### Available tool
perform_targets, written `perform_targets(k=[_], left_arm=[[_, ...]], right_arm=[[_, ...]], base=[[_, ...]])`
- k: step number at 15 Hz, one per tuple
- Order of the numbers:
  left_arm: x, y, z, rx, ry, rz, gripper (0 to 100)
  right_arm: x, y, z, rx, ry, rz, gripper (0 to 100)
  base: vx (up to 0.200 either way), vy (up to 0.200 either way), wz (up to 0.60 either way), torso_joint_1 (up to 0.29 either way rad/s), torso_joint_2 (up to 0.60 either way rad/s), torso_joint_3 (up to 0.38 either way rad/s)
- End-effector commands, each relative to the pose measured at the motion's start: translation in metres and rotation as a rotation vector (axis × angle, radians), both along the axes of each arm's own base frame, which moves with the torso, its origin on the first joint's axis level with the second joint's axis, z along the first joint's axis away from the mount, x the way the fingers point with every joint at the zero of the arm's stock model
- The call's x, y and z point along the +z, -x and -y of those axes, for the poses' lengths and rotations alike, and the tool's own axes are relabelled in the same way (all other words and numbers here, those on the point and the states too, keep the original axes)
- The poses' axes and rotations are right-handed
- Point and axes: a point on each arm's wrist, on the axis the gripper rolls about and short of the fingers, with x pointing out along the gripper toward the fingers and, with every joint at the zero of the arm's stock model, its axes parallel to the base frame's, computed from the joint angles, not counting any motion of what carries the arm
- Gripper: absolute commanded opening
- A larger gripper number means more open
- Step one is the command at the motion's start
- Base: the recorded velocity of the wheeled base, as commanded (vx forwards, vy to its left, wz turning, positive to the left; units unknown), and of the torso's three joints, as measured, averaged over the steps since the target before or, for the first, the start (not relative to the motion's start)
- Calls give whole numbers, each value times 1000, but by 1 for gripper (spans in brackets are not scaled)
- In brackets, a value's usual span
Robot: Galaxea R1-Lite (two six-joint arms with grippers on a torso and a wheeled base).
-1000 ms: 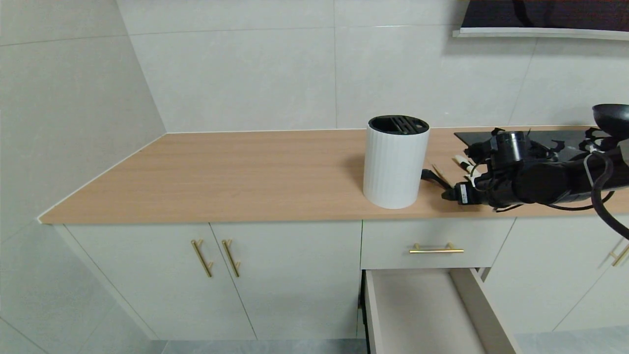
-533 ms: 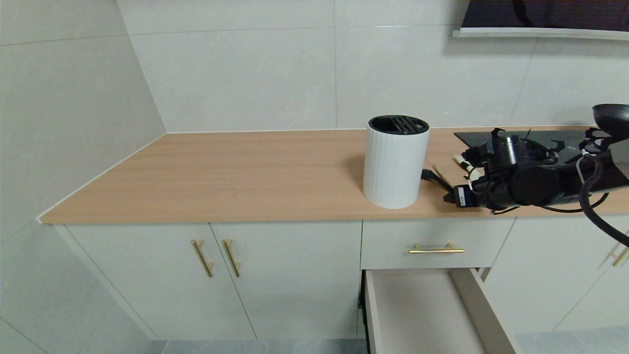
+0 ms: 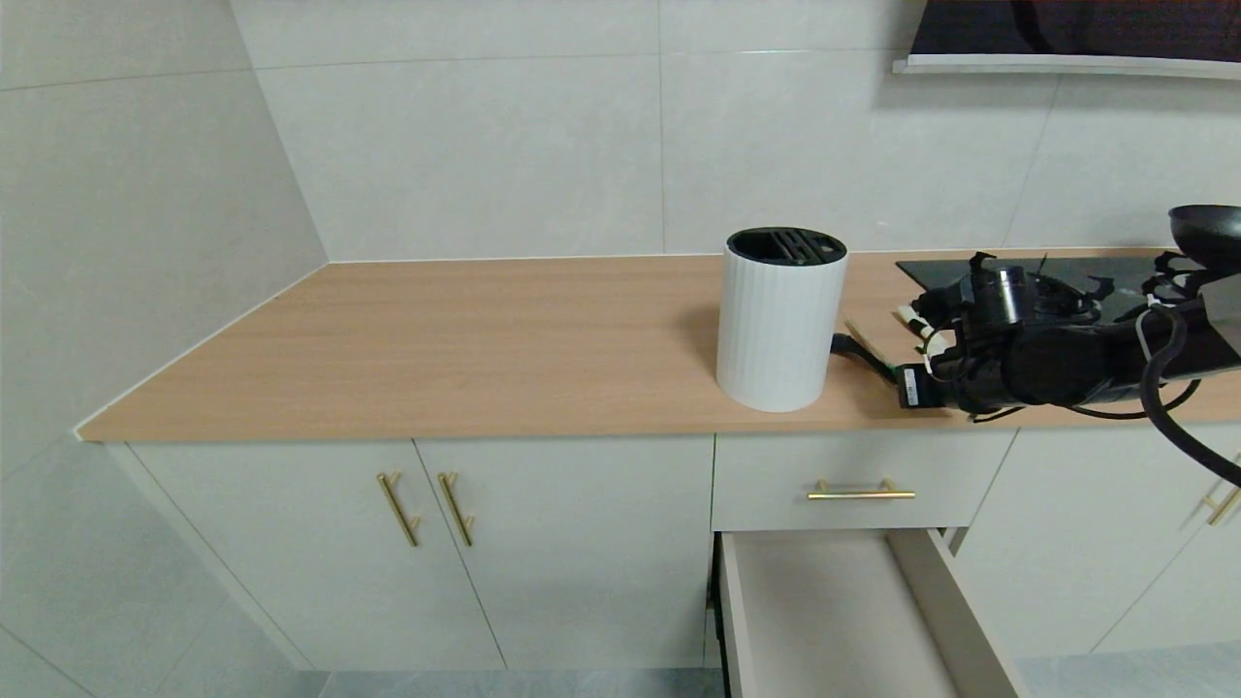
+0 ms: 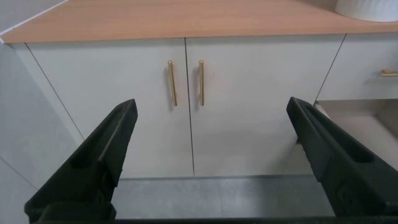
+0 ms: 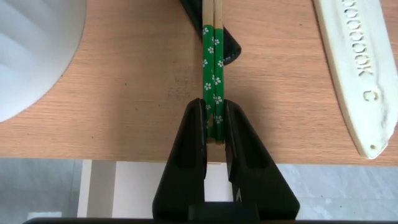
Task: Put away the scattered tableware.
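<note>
A pair of chopsticks [image 5: 214,74] with green flowered ends lies on the wooden counter [image 3: 485,339], beside a white ribbed utensil holder [image 3: 779,330] with a black slotted top. My right gripper [image 5: 215,127] is shut on the green ends of the chopsticks, near the counter's front edge. In the head view the right gripper [image 3: 897,378] sits just right of the holder, with the chopsticks [image 3: 861,337] running back from it. A white handle [image 5: 351,68] lies on the counter beside them. A black utensil [image 5: 227,43] lies under the chopsticks. My left gripper [image 4: 211,155] hangs open in front of the cabinet doors.
A drawer [image 3: 834,611] stands pulled out below the counter, under a shut drawer with a gold handle [image 3: 861,493]. A black cooktop [image 3: 1066,276] lies at the counter's right with a dark pan [image 3: 1207,228]. Two cabinet doors [image 4: 186,106] with gold handles are at the left.
The right gripper has shifted slightly to the left and toward the counter's front edge. The holder and drawer have not moved.
</note>
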Motion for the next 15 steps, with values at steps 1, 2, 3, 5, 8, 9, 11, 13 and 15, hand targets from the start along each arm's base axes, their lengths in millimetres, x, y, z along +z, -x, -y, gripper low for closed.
perform_targets(k=[1,2,3,5,8,9,11,13,15], left_arm=[[0,0,0,0,1,2,100],[0,0,0,0,-1,0,100],[0,0,0,0,-1,0,100],[0,0,0,0,1,0,100],[0,0,0,0,-1,0,100],[0,0,0,0,1,0,100],[0,0,0,0,-1,0,100],[0,0,0,0,-1,0,100],[0,0,0,0,1,0,100]], right_arm=[[5,2,0,-1,-2,11,0],[11,5,0,-2,-2,20,0],[18,12,0,-5,-7,25,0],[36,33,1,-35,-24,43,0],[64,94,3,-31,-32,70,0],[65,113,6,-30,-30,59,0],[64,145,10,-24,-28,24,0],[60,169,14,-22,-28,0,0],[58,192,17,32,-63,-8,0]], base=[[0,0,0,0,0,0],[0,0,0,0,0,0],[0,0,0,0,0,0],[0,0,0,0,0,0],[0,0,0,0,0,0],[0,0,0,0,0,0],[0,0,0,0,0,0],[0,0,0,0,0,0],[0,0,0,0,0,0]])
